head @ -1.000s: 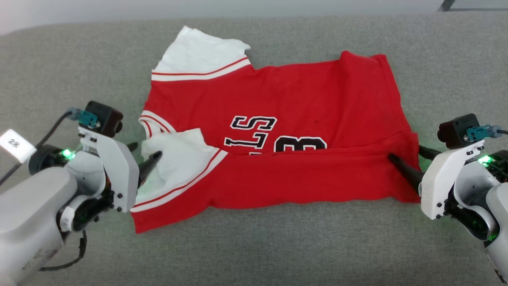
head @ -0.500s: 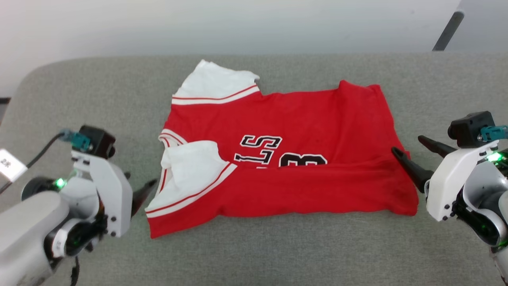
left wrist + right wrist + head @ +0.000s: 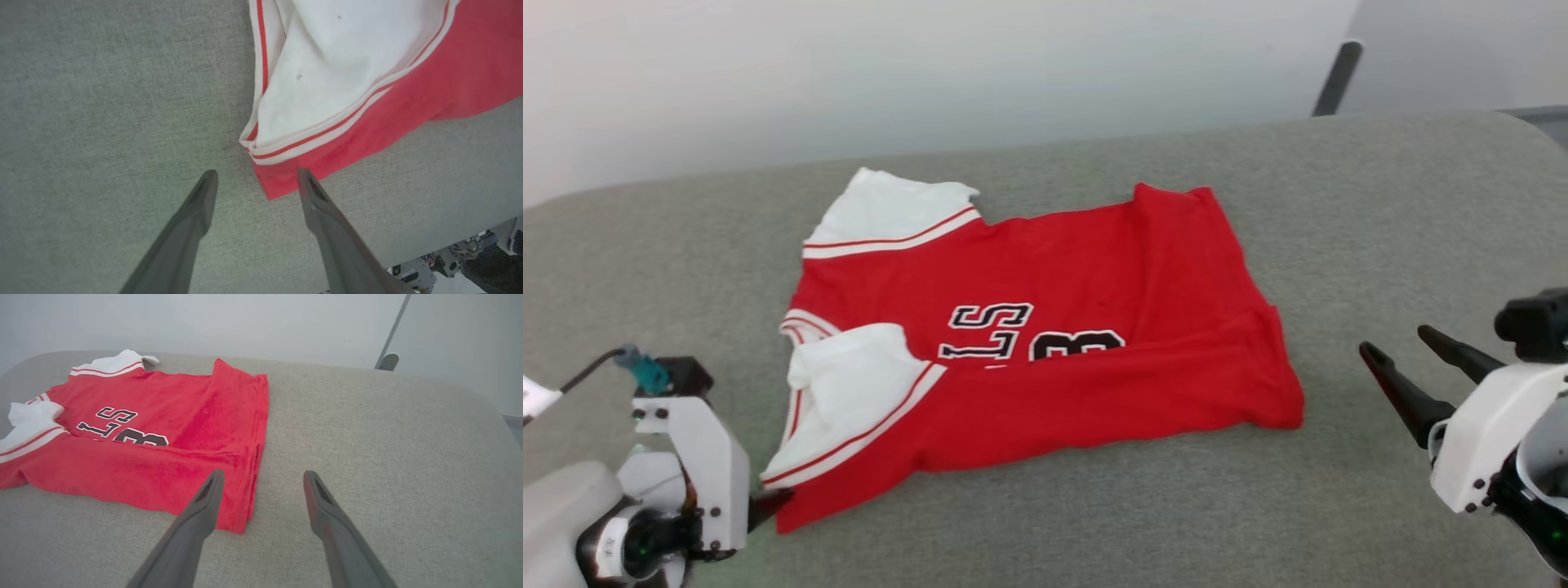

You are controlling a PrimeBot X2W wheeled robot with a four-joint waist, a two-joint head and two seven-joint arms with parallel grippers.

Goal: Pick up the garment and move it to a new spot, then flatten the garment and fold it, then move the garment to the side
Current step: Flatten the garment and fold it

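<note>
The garment (image 3: pixel 1078 269) lies spread on the grey surface (image 3: pixel 1380 204), and its near edge is folded up, so the lower half of the lettering (image 3: pixel 1013 331) is hidden. The left gripper (image 3: pixel 257 174) is largely masked by its white mount (image 3: pixel 703 474) from the head; at the wrist its 2 fingers stand spread and empty at the red corner, contact unclear. The right gripper (image 3: pixel 1396 341) is spread too, holding nothing, clear of the hem.

A matt red-and-white cloth jersey (image 3: pixel 1094 269) is lying on coarse grey woven upholstery (image 3: pixel 1339 204), while the smooth, dull dark plastic fingers (image 3: pixel 331 522) of the right gripper (image 3: pixel 1396 340) are catching little light.
</note>
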